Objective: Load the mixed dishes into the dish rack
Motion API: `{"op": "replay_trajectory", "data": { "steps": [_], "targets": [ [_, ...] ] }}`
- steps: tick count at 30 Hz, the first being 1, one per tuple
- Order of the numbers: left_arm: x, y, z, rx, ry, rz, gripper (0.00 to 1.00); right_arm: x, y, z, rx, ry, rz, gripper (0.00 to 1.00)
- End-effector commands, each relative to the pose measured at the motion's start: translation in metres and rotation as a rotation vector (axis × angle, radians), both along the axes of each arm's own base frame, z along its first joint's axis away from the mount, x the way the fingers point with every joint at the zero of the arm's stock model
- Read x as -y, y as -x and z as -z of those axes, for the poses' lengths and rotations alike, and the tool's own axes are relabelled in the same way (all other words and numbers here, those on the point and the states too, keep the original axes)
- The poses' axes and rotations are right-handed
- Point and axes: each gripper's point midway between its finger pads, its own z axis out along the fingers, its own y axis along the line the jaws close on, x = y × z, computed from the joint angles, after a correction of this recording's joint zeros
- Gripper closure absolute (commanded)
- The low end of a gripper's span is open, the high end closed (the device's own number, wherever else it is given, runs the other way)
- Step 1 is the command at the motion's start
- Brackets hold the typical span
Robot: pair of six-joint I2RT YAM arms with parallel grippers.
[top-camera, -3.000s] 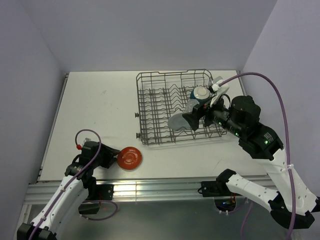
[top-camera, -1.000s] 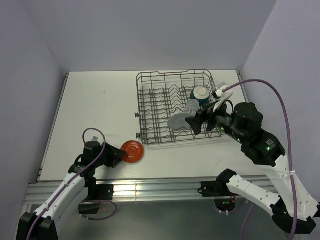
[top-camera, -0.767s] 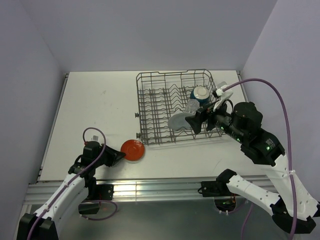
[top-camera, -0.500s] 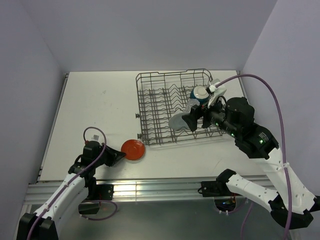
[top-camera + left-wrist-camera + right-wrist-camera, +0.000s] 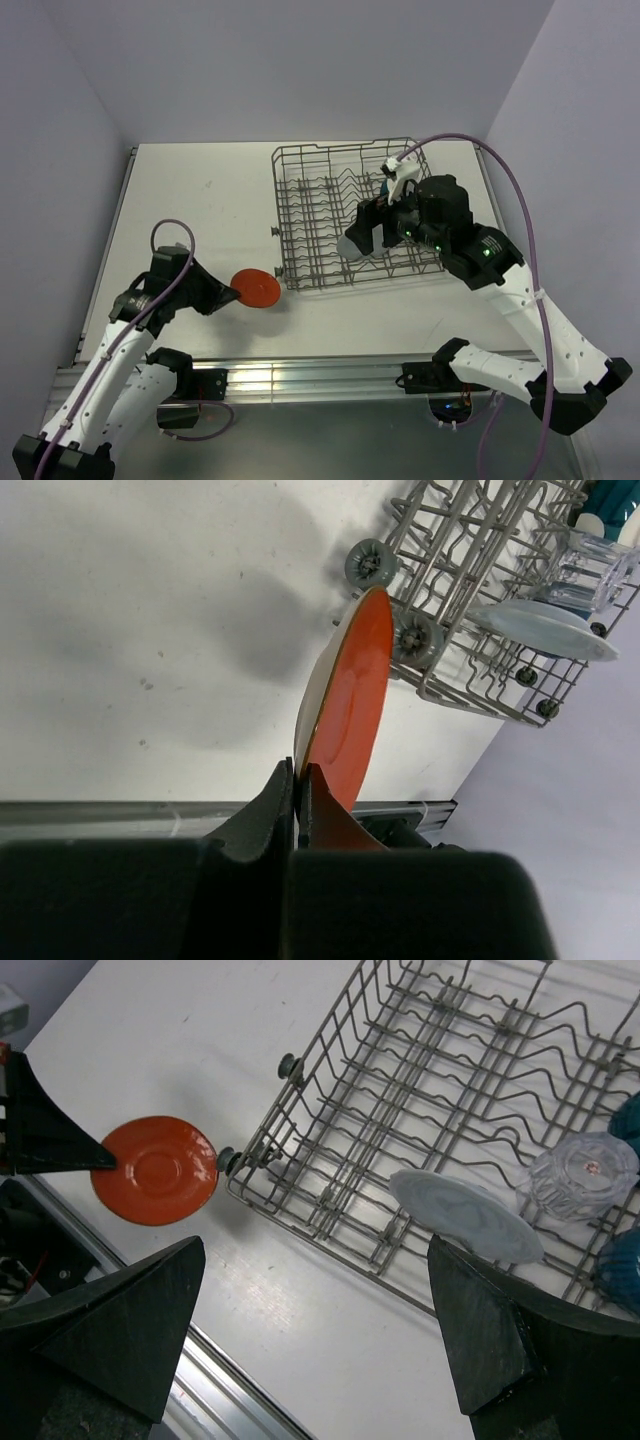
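Observation:
The red-orange plate (image 5: 257,288) hangs tilted above the table left of the dish rack (image 5: 310,215), pinched by its rim in my shut left gripper (image 5: 231,295). In the left wrist view the plate (image 5: 355,700) stands edge-on between the shut jaws of the gripper (image 5: 298,776). Inside the rack (image 5: 430,1070) lie the pale blue-grey plate (image 5: 465,1215), the glass tumbler (image 5: 582,1175) and a dark blue mug (image 5: 628,1118). My right gripper (image 5: 375,232) hovers open and empty over the rack's front right part. In its wrist view the right gripper (image 5: 310,1345) is spread wide.
The rack has small wheels (image 5: 368,560) on the side facing the red-orange plate. Another dark blue-green piece (image 5: 620,1265) shows at the rack's edge. A metal rail (image 5: 300,375) runs along the table's near edge. Walls close in on three sides.
My left gripper closed on the red-orange plate's rim and lifted it off the table, tilting it. The right arm swung left over the rack, still open.

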Motion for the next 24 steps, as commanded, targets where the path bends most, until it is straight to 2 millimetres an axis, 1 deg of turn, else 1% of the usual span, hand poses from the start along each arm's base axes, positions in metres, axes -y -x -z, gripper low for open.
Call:
{"op": "replay_trajectory", "data": {
  "steps": [1, 2, 3, 4, 5, 6, 8, 9, 10, 11, 12, 14, 15, 16, 17, 18, 20, 22, 24],
  "targets": [
    [-0.003, 0.001, -0.031, 0.036, -0.033, 0.027, 1.00, -0.013, -0.006, -0.020, 0.015, -0.041, -0.035, 0.00],
    [-0.004, 0.001, -0.037, 0.048, -0.046, 0.039, 1.00, -0.016, -0.005, -0.025, 0.015, -0.037, -0.057, 0.00],
    [-0.005, -0.001, -0.053, 0.067, -0.052, 0.047, 1.00, -0.019, -0.006, -0.016, -0.016, -0.010, -0.068, 0.00],
    [-0.005, -0.001, -0.061, 0.081, -0.059, 0.056, 1.00, -0.020, -0.008, -0.015, -0.029, -0.011, -0.063, 0.00],
    [-0.007, -0.001, -0.067, 0.091, -0.072, 0.061, 1.00, -0.026, -0.006, -0.017, -0.039, -0.016, -0.100, 0.00],
    [-0.008, 0.000, -0.083, 0.112, -0.075, 0.064, 1.00, -0.029, -0.003, -0.018, -0.041, -0.012, -0.126, 0.00],
    [-0.008, 0.002, -0.096, 0.139, -0.084, 0.083, 1.00, -0.035, 0.000, -0.028, -0.039, -0.048, -0.147, 0.00],
    [-0.010, 0.003, -0.110, 0.154, -0.091, 0.084, 1.00, -0.040, 0.001, -0.035, -0.029, -0.076, -0.169, 0.00],
    [-0.010, 0.002, -0.117, 0.174, -0.097, 0.094, 1.00, -0.045, 0.005, -0.039, -0.034, -0.102, -0.198, 0.00],
    [-0.009, 0.002, -0.123, 0.198, -0.105, 0.127, 1.00, -0.050, 0.008, -0.042, -0.041, -0.127, -0.221, 0.00],
    [-0.007, -0.001, -0.135, 0.230, -0.103, 0.139, 1.00, -0.054, 0.006, -0.046, -0.040, -0.149, -0.221, 0.00],
    [-0.001, -0.003, -0.151, 0.301, -0.090, 0.192, 1.00, -0.062, 0.005, -0.046, -0.076, -0.166, -0.239, 0.00],
    [0.002, -0.004, -0.155, 0.320, -0.079, 0.210, 1.00, -0.068, 0.011, -0.049, -0.098, -0.187, -0.279, 0.00],
    [0.008, -0.010, -0.167, 0.392, -0.056, 0.233, 1.00, -0.073, 0.015, -0.055, -0.102, -0.203, -0.322, 0.00],
    [0.015, -0.005, -0.171, 0.418, -0.022, 0.270, 1.00, -0.079, 0.018, -0.055, -0.116, -0.204, -0.370, 0.00],
    [0.017, -0.005, -0.173, 0.433, -0.010, 0.284, 1.00, -0.083, 0.024, -0.057, -0.130, -0.215, -0.413, 0.00],
    [0.026, -0.003, -0.182, 0.496, 0.027, 0.346, 1.00, -0.088, 0.027, -0.063, -0.151, -0.246, -0.434, 0.00],
    [0.031, -0.002, -0.187, 0.547, 0.039, 0.389, 1.00, -0.095, 0.036, -0.070, -0.175, -0.284, -0.486, 0.00],
    [0.036, -0.001, -0.199, 0.608, 0.054, 0.427, 1.00, -0.097, 0.038, -0.066, -0.221, -0.278, -0.498, 0.00]
  ]
}}
